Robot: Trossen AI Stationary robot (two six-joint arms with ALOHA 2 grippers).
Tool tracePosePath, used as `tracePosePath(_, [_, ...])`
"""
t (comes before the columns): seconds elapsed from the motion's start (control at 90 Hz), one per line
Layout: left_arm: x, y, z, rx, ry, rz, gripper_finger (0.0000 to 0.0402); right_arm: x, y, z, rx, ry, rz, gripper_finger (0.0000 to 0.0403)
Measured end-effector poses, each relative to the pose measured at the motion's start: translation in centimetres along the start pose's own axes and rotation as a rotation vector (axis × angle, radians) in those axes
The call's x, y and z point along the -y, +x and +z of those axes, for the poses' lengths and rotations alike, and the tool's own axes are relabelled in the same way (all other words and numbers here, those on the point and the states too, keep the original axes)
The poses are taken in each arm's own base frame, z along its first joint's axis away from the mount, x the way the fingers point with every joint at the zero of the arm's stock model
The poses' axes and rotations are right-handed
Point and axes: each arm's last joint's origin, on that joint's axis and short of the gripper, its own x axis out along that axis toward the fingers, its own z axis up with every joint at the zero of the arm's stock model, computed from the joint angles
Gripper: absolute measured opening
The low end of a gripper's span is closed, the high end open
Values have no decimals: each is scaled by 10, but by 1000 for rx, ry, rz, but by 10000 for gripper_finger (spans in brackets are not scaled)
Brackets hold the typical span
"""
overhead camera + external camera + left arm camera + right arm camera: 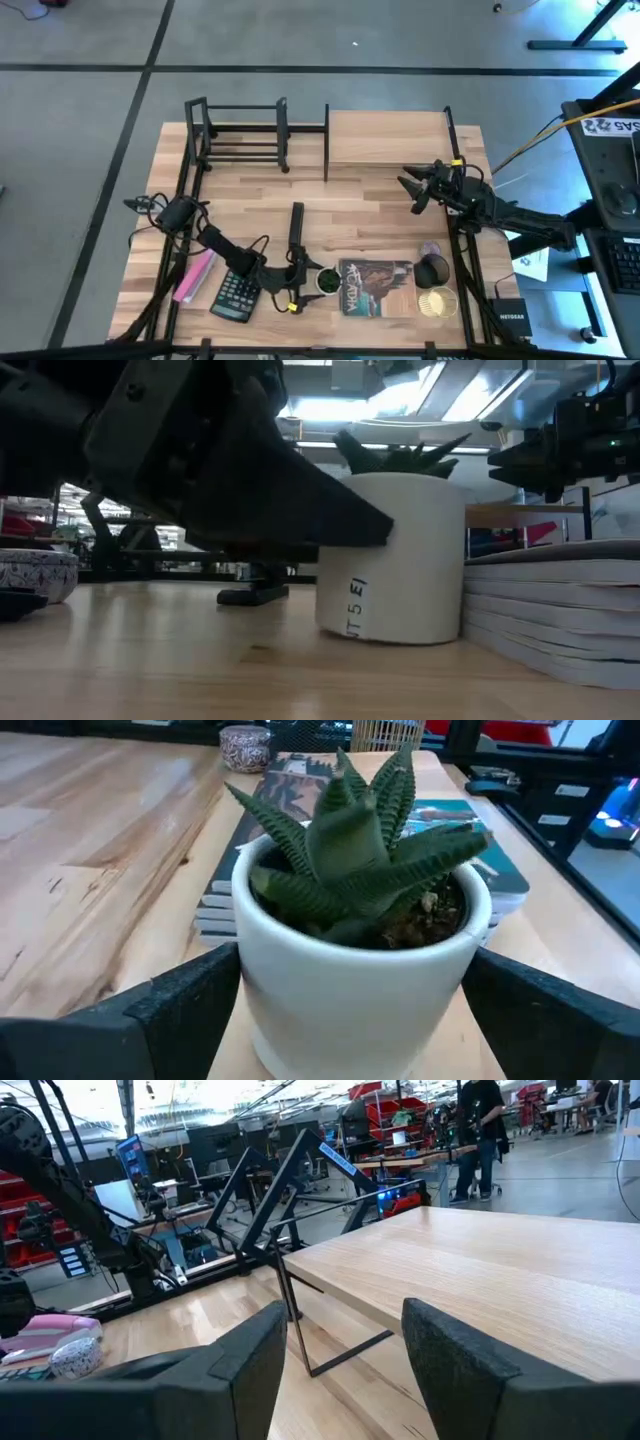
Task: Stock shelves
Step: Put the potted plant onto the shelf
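Near the table's front edge, left end effector [318, 281] straddles the upright potted succulent [326, 282], fingers apart.

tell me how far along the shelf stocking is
Nothing is stocked: the light wood two-level shelf and black metal-bar rack hold nothing. The left gripper brackets the white-potted succulent. The book, calculator and pink case remain. The right gripper waits open.

Grey concrete floor [300, 40]; bright ceiling lights [200, 1105]; red shelving [385, 1110].
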Motion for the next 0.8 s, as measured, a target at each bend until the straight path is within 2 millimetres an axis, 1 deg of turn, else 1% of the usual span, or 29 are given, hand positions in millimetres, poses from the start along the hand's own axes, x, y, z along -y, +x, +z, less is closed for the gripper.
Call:
tracePosePath(0.411, [-9, 12, -14, 17, -47, -19, 354, 0, 0, 0, 0, 0, 0, 186])
tracePosePath(0.622, [-13, 20, -24, -22, -65, -36, 354, 0, 0, 0, 0, 0, 0, 186])
tracePosePath(0.8, [-15, 22, -27, -52, -62, -55, 371, 0, 0, 0, 0, 0, 0, 186])
